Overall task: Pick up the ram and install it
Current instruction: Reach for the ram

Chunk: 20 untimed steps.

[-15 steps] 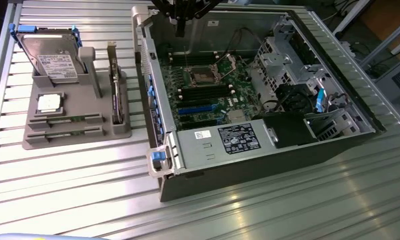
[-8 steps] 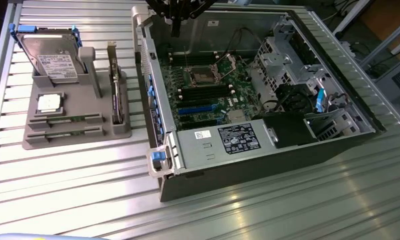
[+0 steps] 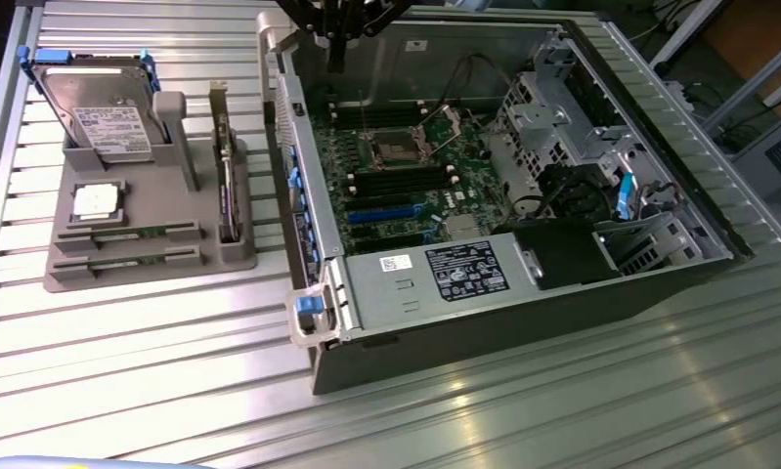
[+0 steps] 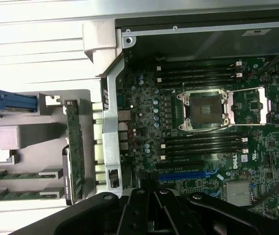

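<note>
Two green ram sticks (image 3: 129, 237) lie flat in slots at the front of a grey holder (image 3: 240, 256) on the exterior view's left. In the wrist view the ram sticks (image 4: 22, 175) show as thin green strips. My gripper (image 3: 336, 49) hangs high over the back edge of the open computer case (image 3: 495, 303), far from the ram. Its dark fingers (image 4: 151, 200) are pressed together with nothing between them. Below the gripper, the motherboard (image 4: 144, 98) shows black memory slots (image 4: 203, 144) on both sides of the open processor socket (image 4: 205, 110).
The holder also carries a hard drive (image 3: 97, 112) standing upright, a square silver processor chip (image 3: 97, 198) and a dark expansion card (image 3: 227, 186) on edge. The case's tall metal wall (image 3: 299, 195) stands between the holder and the motherboard. Cables and drive cages (image 3: 585, 137) fill the case's right side.
</note>
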Available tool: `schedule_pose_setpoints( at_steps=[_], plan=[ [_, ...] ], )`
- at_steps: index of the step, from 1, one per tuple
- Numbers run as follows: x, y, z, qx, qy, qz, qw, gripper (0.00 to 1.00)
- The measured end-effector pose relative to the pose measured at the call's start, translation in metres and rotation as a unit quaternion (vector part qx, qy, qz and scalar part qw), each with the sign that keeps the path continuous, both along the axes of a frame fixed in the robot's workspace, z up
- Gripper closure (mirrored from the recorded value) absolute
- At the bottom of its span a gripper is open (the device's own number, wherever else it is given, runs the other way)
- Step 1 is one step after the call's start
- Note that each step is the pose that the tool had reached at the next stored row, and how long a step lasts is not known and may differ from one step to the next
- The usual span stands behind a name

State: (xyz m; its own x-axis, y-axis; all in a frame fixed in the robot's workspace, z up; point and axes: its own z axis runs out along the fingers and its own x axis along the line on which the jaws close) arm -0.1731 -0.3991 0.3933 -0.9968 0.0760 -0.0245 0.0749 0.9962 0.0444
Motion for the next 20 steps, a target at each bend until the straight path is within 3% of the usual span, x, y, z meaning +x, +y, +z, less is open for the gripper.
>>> schedule_pose_setpoints(
  at_steps=[20],
  plan=[
    [-0.015,0.0,-0.0001,0.0,0.0,0.0,1.0,0.9]
  ],
)
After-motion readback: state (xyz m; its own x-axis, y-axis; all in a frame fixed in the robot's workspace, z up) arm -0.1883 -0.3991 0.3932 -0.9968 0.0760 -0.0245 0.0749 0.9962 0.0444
